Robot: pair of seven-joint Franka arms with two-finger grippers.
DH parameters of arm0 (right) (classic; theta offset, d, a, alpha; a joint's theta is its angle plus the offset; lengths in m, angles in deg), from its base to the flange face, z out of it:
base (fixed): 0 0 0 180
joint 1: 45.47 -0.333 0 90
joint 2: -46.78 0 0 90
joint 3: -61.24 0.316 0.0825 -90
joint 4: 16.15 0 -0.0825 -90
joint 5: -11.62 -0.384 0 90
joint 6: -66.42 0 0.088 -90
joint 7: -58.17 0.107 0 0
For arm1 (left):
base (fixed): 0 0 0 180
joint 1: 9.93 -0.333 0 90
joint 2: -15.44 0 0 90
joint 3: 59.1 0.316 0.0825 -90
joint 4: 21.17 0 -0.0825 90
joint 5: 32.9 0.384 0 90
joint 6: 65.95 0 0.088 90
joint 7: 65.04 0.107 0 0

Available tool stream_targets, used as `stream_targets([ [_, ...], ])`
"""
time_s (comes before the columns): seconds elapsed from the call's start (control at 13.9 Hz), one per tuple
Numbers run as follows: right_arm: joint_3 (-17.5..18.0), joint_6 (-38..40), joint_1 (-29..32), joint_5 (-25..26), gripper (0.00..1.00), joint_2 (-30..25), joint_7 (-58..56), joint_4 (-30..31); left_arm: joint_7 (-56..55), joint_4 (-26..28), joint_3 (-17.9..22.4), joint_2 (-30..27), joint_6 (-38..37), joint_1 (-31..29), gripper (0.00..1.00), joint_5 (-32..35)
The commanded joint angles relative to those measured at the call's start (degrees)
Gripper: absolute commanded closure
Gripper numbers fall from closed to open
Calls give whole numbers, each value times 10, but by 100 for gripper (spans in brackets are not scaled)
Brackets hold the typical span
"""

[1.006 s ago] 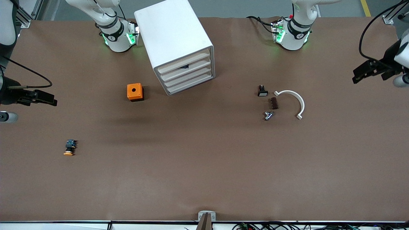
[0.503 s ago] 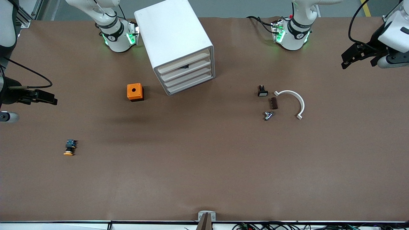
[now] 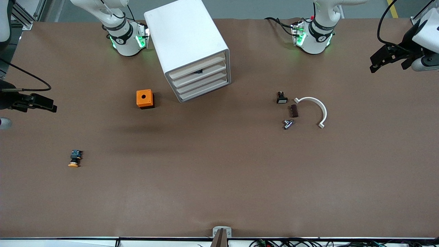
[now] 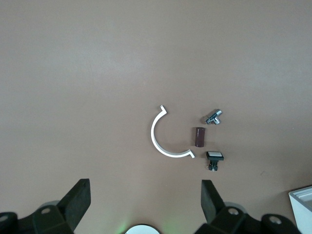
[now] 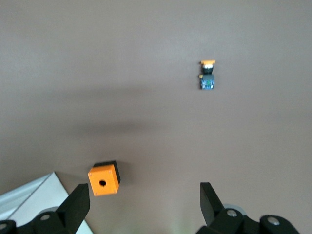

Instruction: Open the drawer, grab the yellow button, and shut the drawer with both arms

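From where I stand, the job looks close to finished. The button (image 3: pixel 74 159), with its orange cap and dark body, lies out on the bare tabletop (image 3: pixel 219 178) toward the right arm's end, well apart from the cabinet (image 3: pixel 190 48) and nearer to the front camera than the orange cube (image 3: pixel 144 98). So I'd judge the taking-out part done. All four drawers (image 3: pixel 200 78) sit flush in the cabinet's front, none pulled out, which suggests the closing is done too. There is a small dark shape in the gap above one of the upper drawers; I can't make out what it is.

Neither arm is working on anything. The right tool (image 3: pixel 44 103) hangs over the edge of the tabletop at the right arm's end, its fingers (image 5: pixel 77 207) spread wide and empty; its wrist view looks down on the button (image 5: pixel 207 75) and the cube (image 5: pixel 104 179). The left tool (image 3: pixel 380 61) hovers over the left arm's end of the tabletop, likewise released with nothing between its fingers (image 4: pixel 80 195).

Below the left tool lie a white curved piece (image 3: pixel 322 106), a small brown block (image 3: pixel 294 110), a little metal fitting (image 3: pixel 288 124) and a black piece with a white face (image 3: pixel 282 98), all close together and untouched.

What's left, as I read it, is little more than the arms pulling back to rest.
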Motion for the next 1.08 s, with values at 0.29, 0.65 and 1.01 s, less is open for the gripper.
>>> stream_targets([
  [0.29, 2, 28, -8, 5, 0, -41, 0, 18, 0, -12, -2, 4, -32, -2, 0, -6],
  [0.65, 1, -33, -7, 3, 0, -118, -2, 127, -2, 15, -5, -12, -18, -2, 0, -7],
  [1.01, 0, -77, -4, -2, 0, -153, -2, 177, 2, 3, -6, -6, -3, -6, 0, -7],
])
